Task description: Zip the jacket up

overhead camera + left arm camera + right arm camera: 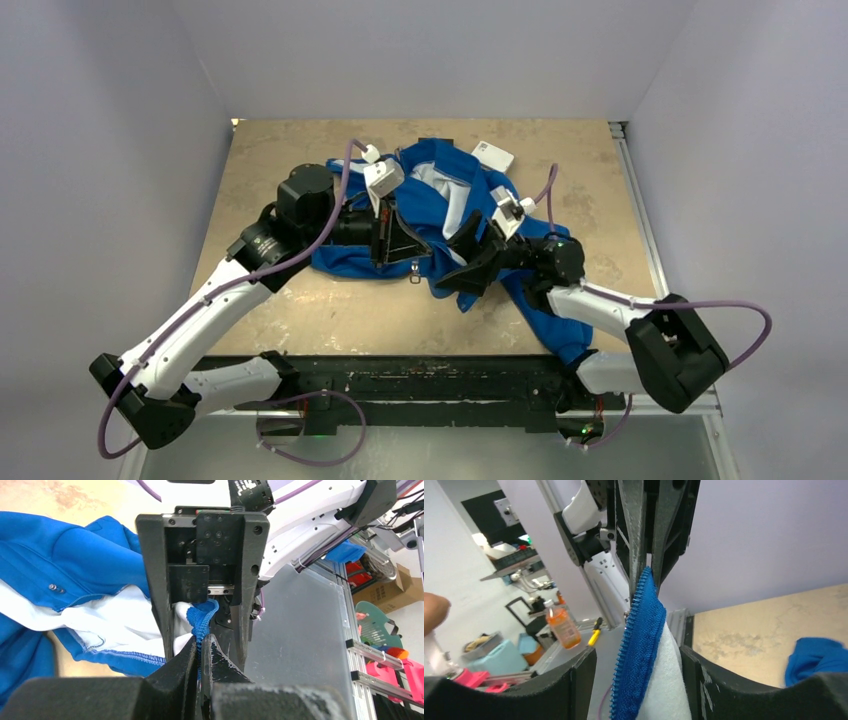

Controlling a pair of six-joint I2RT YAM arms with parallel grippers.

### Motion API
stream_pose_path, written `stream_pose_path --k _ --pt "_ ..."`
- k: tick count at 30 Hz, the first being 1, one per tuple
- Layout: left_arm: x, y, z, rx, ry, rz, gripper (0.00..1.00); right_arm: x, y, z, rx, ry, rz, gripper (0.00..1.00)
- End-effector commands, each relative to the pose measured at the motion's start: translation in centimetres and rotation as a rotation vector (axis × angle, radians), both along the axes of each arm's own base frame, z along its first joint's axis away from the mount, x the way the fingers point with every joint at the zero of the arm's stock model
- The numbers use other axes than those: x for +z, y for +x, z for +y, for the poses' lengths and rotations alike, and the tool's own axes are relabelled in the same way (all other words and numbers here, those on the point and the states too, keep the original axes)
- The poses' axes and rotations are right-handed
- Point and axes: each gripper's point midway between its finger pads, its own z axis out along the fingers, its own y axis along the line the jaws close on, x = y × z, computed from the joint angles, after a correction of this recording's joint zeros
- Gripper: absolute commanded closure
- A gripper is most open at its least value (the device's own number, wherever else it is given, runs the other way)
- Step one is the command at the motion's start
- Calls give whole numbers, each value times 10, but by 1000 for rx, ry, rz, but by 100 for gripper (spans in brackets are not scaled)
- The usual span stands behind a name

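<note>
The jacket (440, 215) lay crumpled mid-table toward twelve o'clock. Left gripper (200, 652) clamped its hem (639, 630); right gripper (639, 680) stood apart around that hem. Closing off-centre might pinch only lining (671, 690), so the hem slips.

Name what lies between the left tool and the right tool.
An edge of the jacket, blue ribbed hem with white lining: the right wrist view shows it running from the shut left tool down into the open right tool.
</note>
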Motion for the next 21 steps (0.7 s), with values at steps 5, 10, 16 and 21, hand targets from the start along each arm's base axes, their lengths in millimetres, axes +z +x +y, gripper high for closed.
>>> stream_pose_path --k 5,10,16,21 --pt "33 14 10 103 -77 -137 100 59 22 -9 -305 189 -181 35" --pt "32 17 7 111 -95 -112 100 52 32 2 -353 137 -161 35" --pt "35 14 5 95 -121 -70 100 56 23 12 -282 161 -208 37" --pt "41 15 6 96 -136 -73 100 51 9 13 -194 172 -213 59"
